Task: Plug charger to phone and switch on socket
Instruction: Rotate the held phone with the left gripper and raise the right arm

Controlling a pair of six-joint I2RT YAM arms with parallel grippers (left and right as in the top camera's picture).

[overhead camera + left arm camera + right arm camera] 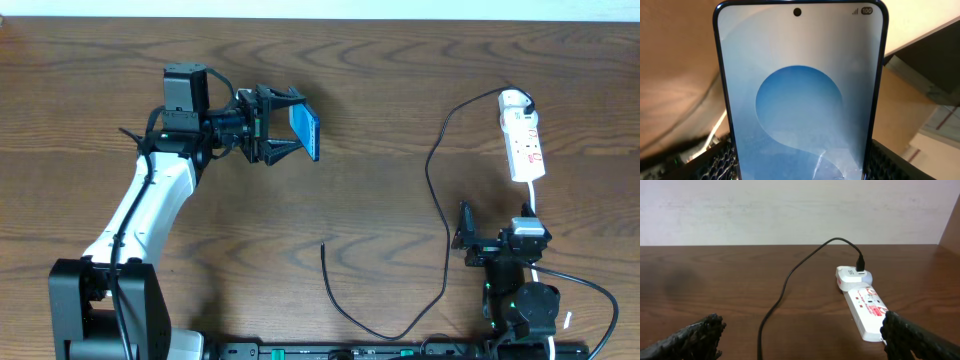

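My left gripper (290, 128) is shut on the phone (305, 130), holding it on edge above the table at upper centre. In the left wrist view the phone (800, 95) fills the frame, blue screen with a round blue shape, between the two fingers. The charger (440, 215), a thin black cable, runs from the adapter on the socket down and round to its free plug tip (322, 244) lying on the table. The socket (523, 140), a white power strip with red marks, lies at the right; it also shows in the right wrist view (865, 307). My right gripper (470, 238) is open and empty, low over the table in front of the socket.
The socket's white cord (533, 205) runs down toward the right arm's base. The brown wooden table (380, 80) spreads between the arms. A light wall (790, 210) stands behind the table's far edge.
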